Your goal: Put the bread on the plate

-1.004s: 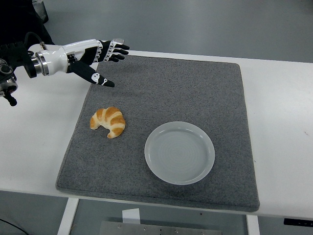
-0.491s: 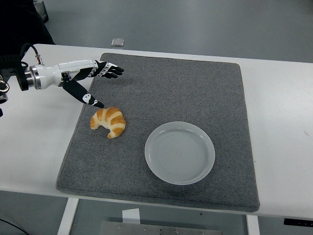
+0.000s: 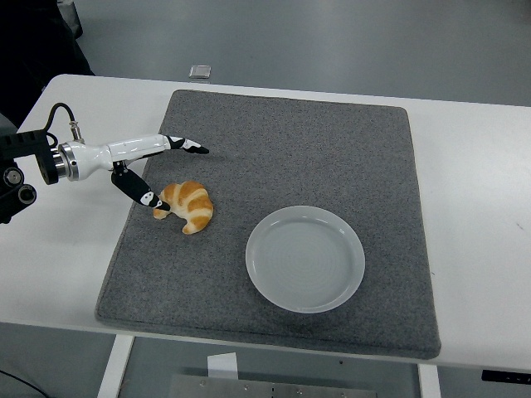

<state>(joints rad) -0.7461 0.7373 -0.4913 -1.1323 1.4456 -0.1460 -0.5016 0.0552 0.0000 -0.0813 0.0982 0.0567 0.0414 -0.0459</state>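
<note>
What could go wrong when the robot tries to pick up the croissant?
The left hand is open, with its thumb tip right at the croissant's left end and the fingers past its far side. Closing now might nudge the croissant across the gray mat instead of gripping it. A hard squeeze could crush it. The plate sits apart to the right, so it might drop on the way.
</note>
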